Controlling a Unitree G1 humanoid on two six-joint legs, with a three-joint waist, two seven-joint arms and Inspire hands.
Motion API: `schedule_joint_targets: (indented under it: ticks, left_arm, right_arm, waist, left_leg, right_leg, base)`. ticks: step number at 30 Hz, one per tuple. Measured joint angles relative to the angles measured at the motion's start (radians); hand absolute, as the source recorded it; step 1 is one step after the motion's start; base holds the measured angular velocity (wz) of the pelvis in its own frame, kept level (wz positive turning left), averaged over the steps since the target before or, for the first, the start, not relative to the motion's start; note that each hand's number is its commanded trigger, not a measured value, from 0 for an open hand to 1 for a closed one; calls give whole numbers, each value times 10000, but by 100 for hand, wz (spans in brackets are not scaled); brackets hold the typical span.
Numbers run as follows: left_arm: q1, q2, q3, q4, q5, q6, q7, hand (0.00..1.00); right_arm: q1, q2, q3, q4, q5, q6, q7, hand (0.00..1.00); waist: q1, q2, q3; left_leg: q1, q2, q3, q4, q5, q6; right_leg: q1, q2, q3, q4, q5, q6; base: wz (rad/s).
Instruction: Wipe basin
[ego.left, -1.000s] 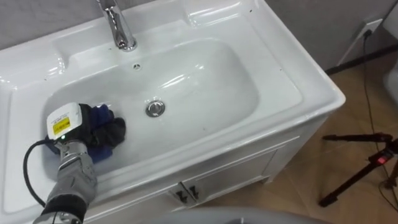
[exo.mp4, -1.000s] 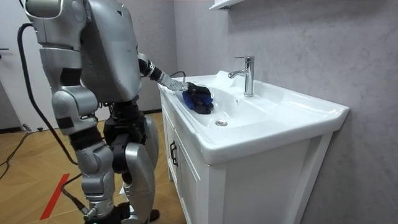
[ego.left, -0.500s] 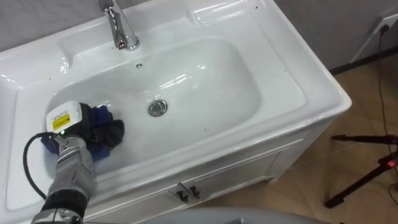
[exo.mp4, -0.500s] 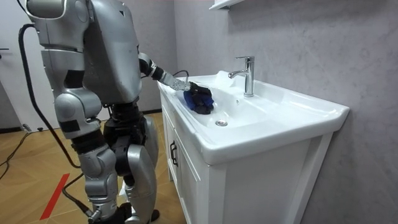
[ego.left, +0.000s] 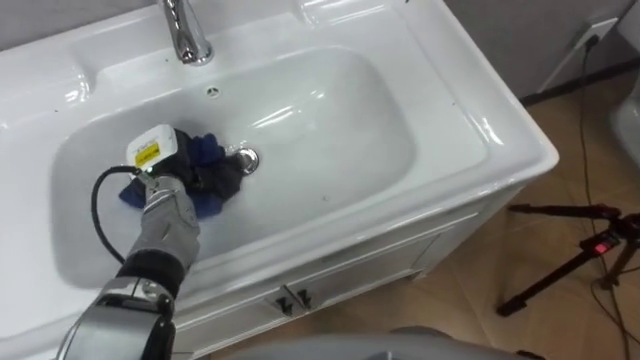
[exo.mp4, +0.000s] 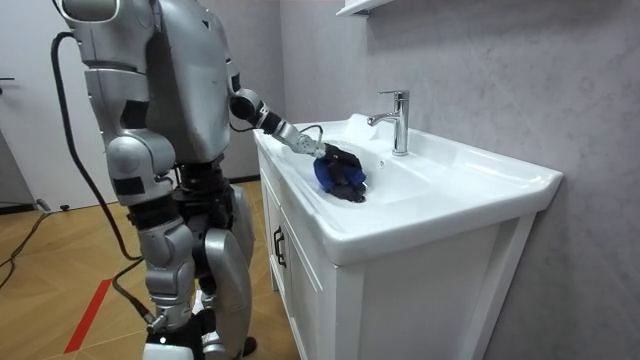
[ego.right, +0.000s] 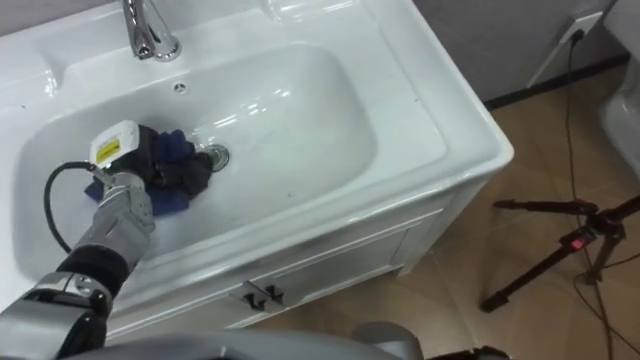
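The white basin (ego.left: 470, 110) lies below me, with a chrome faucet (ego.left: 185, 35) at its back rim and a round drain (ego.left: 246, 158) in the bowl. My left hand (ego.left: 185, 178) reaches in from the lower left, dark fingers curled over a crumpled blue cloth (ego.left: 206, 150). Hand and cloth press on the bowl's floor just left of the drain and touch its edge. In the room view I stand at the vanity's front, left arm stretched over the rim to the cloth (exo.mp4: 330, 176).
The vanity's cabinet doors have small dark handles (ego.left: 290, 298) under the front rim. On the wooden floor to the right stands a black tripod (ego.left: 575, 255), with a cable running to a wall socket (ego.left: 600, 30).
My left hand has slid the blue cloth to the right, from the bowl's left part up to the drain. In the room view my arm reaches further over the basin.
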Motion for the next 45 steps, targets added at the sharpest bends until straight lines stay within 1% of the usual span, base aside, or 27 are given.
schedule_joint_targets:
  ticks: [1, 2, 4, 6, 7, 8, 9, 10, 12, 13, 14, 15, 17, 19, 20, 21, 22, 25, 26, 29, 31, 34, 38, 40, 42, 44, 45]
  left_arm:
    - [-156, -116, -109, 18, -365, -33, -4, 100]
    - [-308, -219, -243, 35, -485, 78, 61, 100]
    - [-486, -228, -243, 129, -924, 87, 77, 100]
    - [-613, -228, -250, 175, -1594, 65, 124, 100]
    - [-660, -231, -294, 177, -2033, -18, 170, 100]
    - [-759, -235, -512, 158, -2318, -51, 188, 100]
    - [-832, -240, -653, 113, -2438, -46, 186, 100]
    - [-958, -300, -796, 87, -2689, -68, 185, 100]
    - [-1154, -333, -1146, 63, -3023, -210, 185, 100]
    - [-1321, -373, -1543, 71, -3529, -265, 161, 100]
    - [-1484, -498, -1913, 97, -3812, -393, 124, 100]
    - [-1548, -571, -2053, 111, -3911, -475, 95, 100]
    - [-1827, -914, -2311, 338, -4046, -824, -29, 100]
    - [-1894, -933, -2473, 233, -4390, -900, -134, 100]
    - [-1971, -933, -2578, 98, -4517, -887, -227, 100]
    - [-2026, -934, -2621, 28, -4594, -889, -332, 100]
    - [-2121, -932, -2753, -46, -4717, -928, -486, 100]
    - [-2143, -910, -2895, -351, -4777, -943, -787, 100]
    - [-2143, -912, -2987, -515, -4784, -942, -908, 100]
    - [-2144, -913, -3326, -966, -5112, -961, -1263, 100]
    - [-2144, -913, -3420, -1101, -5404, -1032, -1416, 100]
    - [-2146, -914, -3481, -1320, -5577, -1039, -1654, 100]
    - [-2184, -914, -3543, -1377, -5742, -1039, -1898, 100]
    - [-2188, -913, -3543, -1379, -5735, -1039, -1949, 100]
    - [-2186, -912, -3541, -1370, -5445, -1054, -2006, 100]
    - [-2160, -908, -3544, -1329, -4694, -1095, -2088, 100]
    - [-2145, -914, -3530, -1254, -4522, -1155, -2094, 100]
  right_arm:
    - [-83, 83, 104, 7, 198, 1, 57, 0]
    - [-201, 142, 168, 12, 408, 1, 61, 0]
    - [-322, 155, 225, 60, 505, -9, 117, 0]
    - [-398, 149, 305, 162, 512, -17, 239, 0]
    - [-498, 148, 442, 198, 509, -16, 273, 0]
    - [-609, 149, 532, 229, 549, -12, 277, 0]
    - [-638, 156, 587, 219, 569, -14, 289, 0]
    - [-772, 184, 666, 225, 531, -14, 340, 0]
    - [-887, 187, 774, 230, 505, -31, 507, 0]
    - [-977, 167, 988, 227, 504, -44, 618, 0]
    - [-1033, 163, 1144, 228, 504, -121, 708, 0]
    - [-1057, 163, 1241, 227, 506, -157, 747, 0]
    - [-1058, 142, 1325, 222, 554, -313, 917, 0]
    - [-1048, 128, 1466, 222, 774, -454, 984, 0]
    - [-1055, 101, 1531, 213, 860, -590, 1022, 0]
    - [-1058, 73, 1601, 210, 897, -645, 1030, 0]
    - [-1060, 50, 1678, 211, 927, -739, 1058, 0]
    - [-1073, 35, 1964, 242, 938, -1004, 1236, 0]
    - [-1075, -4, 2098, 241, 935, -1114, 1256, 0]
    - [-1118, -78, 2506, 235, 1019, -1336, 1266, 0]
    - [-1183, -100, 2761, 236, 1028, -1387, 1209, 0]
    - [-1259, -147, 2923, 233, 1047, -1425, 1152, 0]
    - [-1260, -138, 2923, 218, 1159, -1426, 952, 0]
    - [-1268, -115, 2918, 220, 1159, -1428, 898, 0]
    - [-1254, -97, 2893, 232, 1167, -1452, 850, 0]
    - [-1231, -65, 2815, 230, 1165, -1426, 781, 0]
    - [-1224, -64, 2814, 229, 1160, -1408, 787, 0]
  waist:
    - [-96, -60, 5]
    - [-129, -103, 2]
    - [-139, -142, 9]
    - [-282, -190, 9]
    - [-445, -228, 8]
    - [-495, -255, 10]
    - [-502, -273, 5]
    - [-586, -333, 28]
    - [-783, -431, 19]
    - [-990, -470, 30]
    - [-1078, -493, 42]
    - [-1160, -503, 44]
    - [-1287, -512, 45]
    - [-1430, -497, 38]
    - [-1521, -444, 40]
    - [-1523, -413, 46]
    - [-1540, -333, 6]
    - [-1523, -333, 9]
    - [-1544, -307, 15]
    - [-1504, -237, 59]
    - [-1494, -194, 85]
    - [-1485, -109, 123]
    - [-1486, -21, 140]
    - [-1483, -14, 145]
    - [-1477, -38, 196]
    - [-1432, -49, 227]
    - [-1411, -58, 232]
  left_leg:
    - [-92, 2, 121, 2, 4, 7]
    - [-182, 7, 223, -1, 14, 23]
    - [-250, -16, 248, 3, 32, 53]
    - [-277, -69, 257, 2, 60, 98]
    - [-316, -116, 316, 0, 103, 162]
    - [-357, -134, 514, -2, 122, 190]
    - [-395, -141, 555, -1, 122, 191]
    - [-466, -160, 660, -8, 136, 214]
    - [-567, -178, 760, -3, 166, 263]
    - [-636, -174, 784, -5, 197, 315]
    - [-688, -204, 791, -4, 200, 322]
    - [-710, -223, 795, -5, 206, 332]
    - [-778, -308, 793, -4, 229, 371]
    - [-827, -348, 775, 2, 223, 386]
    - [-946, -347, 766, 2, 185, 545]
    - [-1005, -340, 765, -7, 165, 635]
    - [-1128, -337, 752, -12, 162, 726]
    - [-1228, -345, 653, -5, 163, 748]
    - [-1273, -353, 557, 12, 156, 760]
    - [-1318, -352, 422, 8, 152, 765]
    - [-1322, -344, 384, 6, 152, 765]
    - [-1342, -344, 364, 9, 152, 764]
    - [-1323, -348, 365, 29, 154, 764]
    - [-1320, -344, 365, 48, 154, 764]
    - [-1249, -342, 364, 87, 154, 764]
    - [-1115, -340, 374, 95, 153, 763]
    - [-1078, -340, 394, 90, 152, 761]
  right_leg:
    - [-102, 0, 6, -8, 29, 19]
    - [-217, 11, 74, -18, 85, 40]
    - [-290, 8, 182, -45, 153, 71]
    - [-296, -58, 139, -48, 166, 109]
    - [-329, -120, 107, -42, 177, 154]
    - [-400, -149, 169, -38, 217, 208]
    - [-448, -158, 204, -40, 245, 234]
    - [-540, -180, 257, -47, 304, 279]
    - [-595, -236, 273, -127, 390, 344]
    - [-575, -298, 212, -238, 462, 402]
    - [-612, -334, 238, -268, 516, 447]
    - [-612, -354, 234, -296, 540, 473]
    - [-621, -432, 241, -392, 624, 553]
    - [-642, -484, 191, -397, 634, 593]
    - [-724, -494, 81, -400, 641, 619]
    - [-776, -492, 33, -388, 646, 629]
    - [-778, -501, -54, -388, 689, 651]
    - [-804, -521, -114, -393, 717, 652]
    - [-804, -549, -241, -397, 717, 652]
    - [-798, -575, -459, -395, 717, 652]
    - [-785, -574, -565, -395, 717, 652]
    - [-785, -586, -588, -396, 717, 652]
    - [-739, -645, -652, -397, 717, 652]
    - [-721, -662, -674, -397, 716, 652]
    - [-618, -658, -621, -419, 714, 654]
    - [-477, -636, -581, -456, 704, 644]
    - [-436, -623, -565, -483, 698, 640]
  base:
    - [-7]
    - [-11]
    - [-12]
    - [5]
    - [0]
    - [0]
    - [-14]
    - [-14]
    - [-1]
    - [8]
    - [8]
    - [0]
    - [0]
    - [10]
    - [19]
    - [25]
    - [17]
    - [14]
    - [20]
    - [18]
    - [8]
    - [7]
    - [1]
    - [0]
    - [0]
    - [-5]
    - [-12]
